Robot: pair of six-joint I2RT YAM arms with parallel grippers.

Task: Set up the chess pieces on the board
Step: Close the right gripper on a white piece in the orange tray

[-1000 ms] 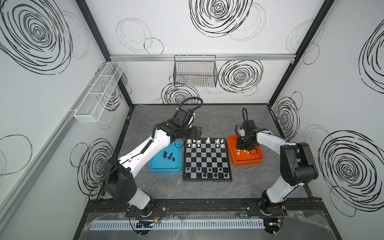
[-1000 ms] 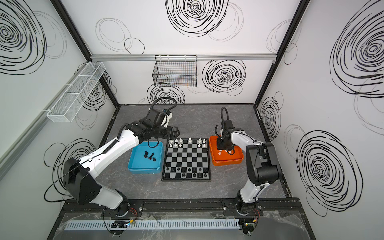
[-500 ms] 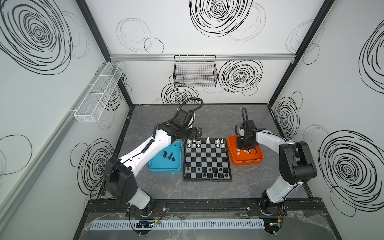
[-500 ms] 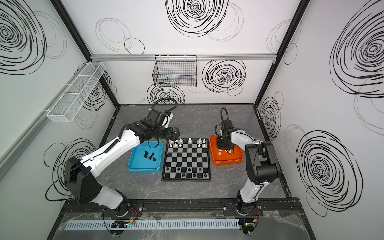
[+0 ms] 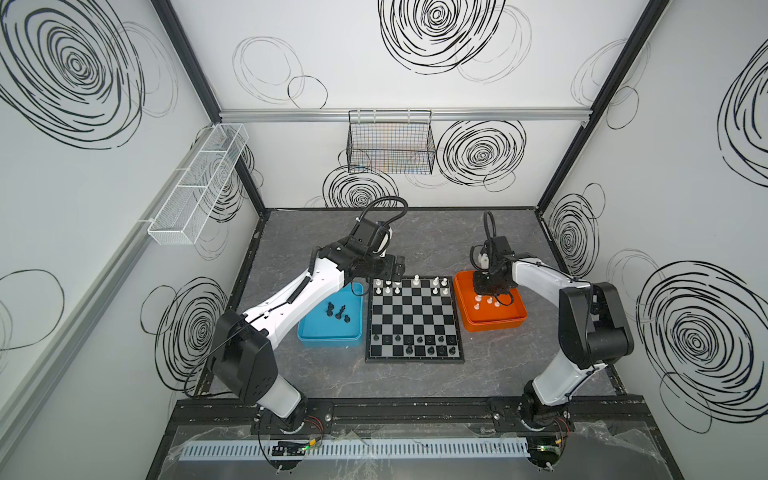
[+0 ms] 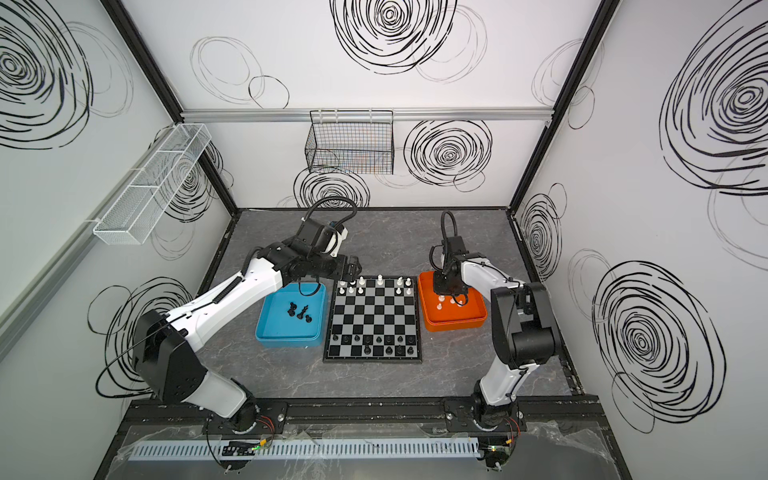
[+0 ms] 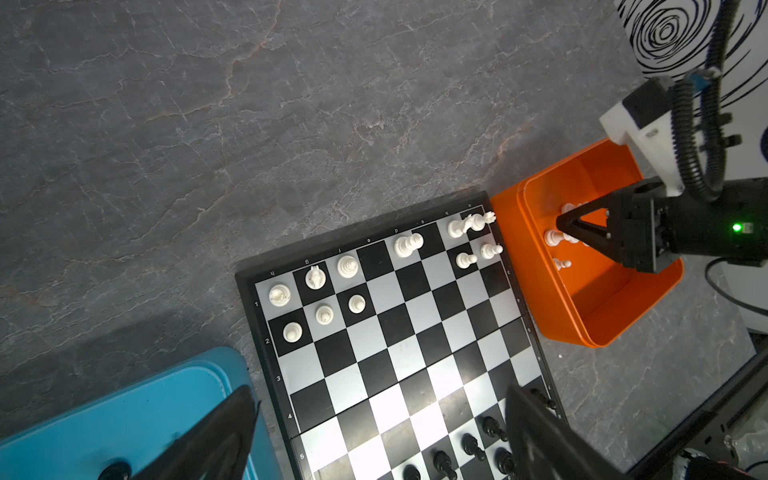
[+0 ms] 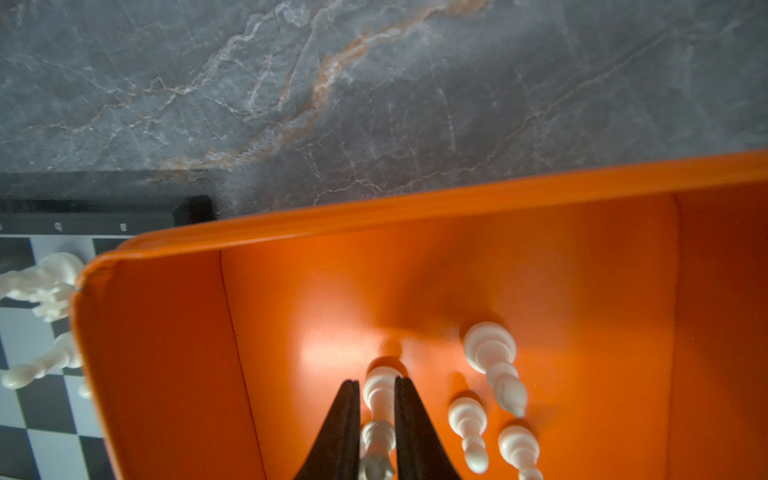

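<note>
The board [image 5: 413, 307] [image 6: 374, 309] lies at the table's middle. White chess pieces [image 5: 388, 286] [image 7: 324, 313] stand on its far rows and black ones [image 5: 415, 345] on its near rows. My right gripper [image 8: 376, 386] [image 5: 490, 291] reaches down into the orange tray [image 8: 374, 212] and is closing around a white piece [image 8: 379, 395] that stands on the tray floor. Three more white pieces [image 8: 490, 349] stand beside it. My left gripper [image 7: 380, 395] [image 5: 395, 268] hangs open over the board's far left corner with nothing between its fingers.
The blue tray [image 5: 328, 343] [image 6: 286, 340] at the board's left holds three black pieces [image 5: 337, 312]. The orange tray [image 5: 494, 324] touches the board's right side. A wire basket [image 5: 390, 141] hangs on the back wall, a white mesh rack [image 5: 195, 187] on the left wall.
The right gripper has stayed low in the orange tray while its jaws closed in on the white piece. The left arm has barely shifted.
</note>
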